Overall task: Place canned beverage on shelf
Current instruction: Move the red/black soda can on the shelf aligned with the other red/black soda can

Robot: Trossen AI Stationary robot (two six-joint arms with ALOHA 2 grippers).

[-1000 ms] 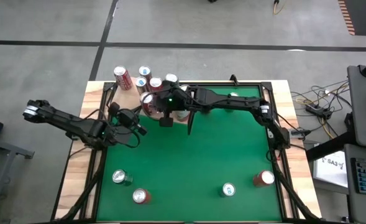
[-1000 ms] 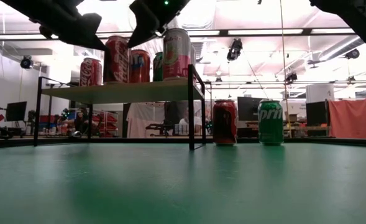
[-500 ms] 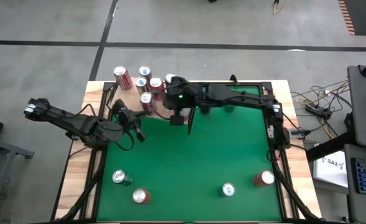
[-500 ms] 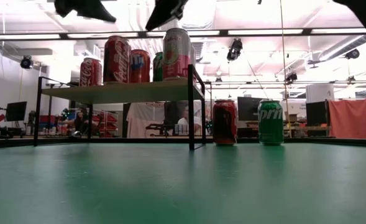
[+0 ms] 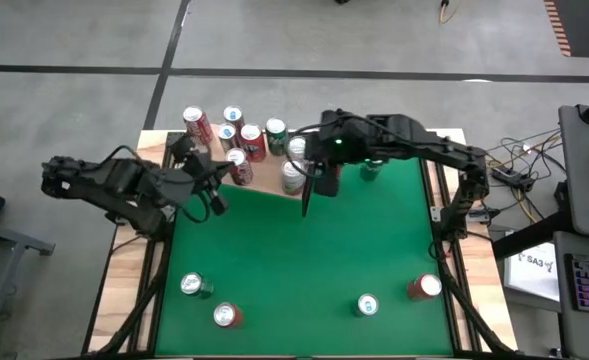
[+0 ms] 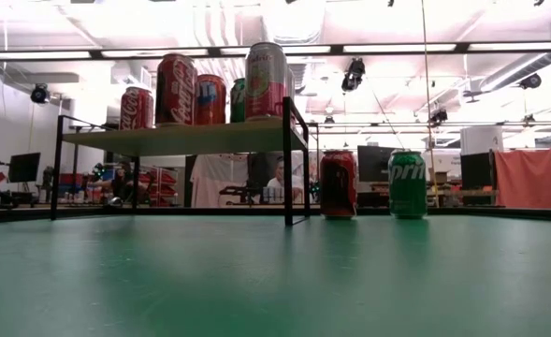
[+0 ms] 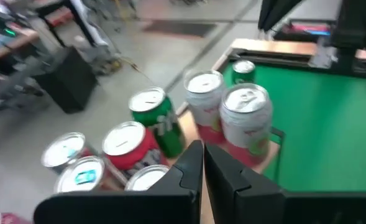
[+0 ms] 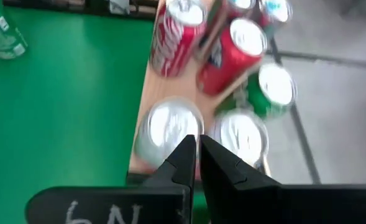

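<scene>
The shelf (image 5: 264, 180) (image 6: 191, 139) stands at the table's far left, a pale board on dark legs. Several cans stand upright on it, among them a pink can (image 6: 266, 80) (image 7: 248, 118) at its right end. My right gripper (image 5: 319, 178) (image 8: 195, 149) hangs shut above the shelf's right end, over two silver-topped cans (image 8: 167, 130). Off the shelf's near-left side, my left gripper (image 5: 212, 195) (image 7: 202, 155) is shut and raised, pointing toward the cans. Neither gripper holds anything, and neither shows in the low view.
A red can (image 6: 338, 183) and a green can (image 6: 407, 184) stand on the green table right of the shelf. Several more cans (image 5: 192, 285) (image 5: 367, 304) (image 5: 424, 287) stand near the table's near edge. The shelf's dark end panel (image 5: 307, 195) rises at its right end.
Both grippers have risen out of the low view, staying shut. My right gripper has drawn back from over the shelf toward the table's right edge. My left gripper has gone up and tipped upward. The cans on the shelf have stayed in place.
</scene>
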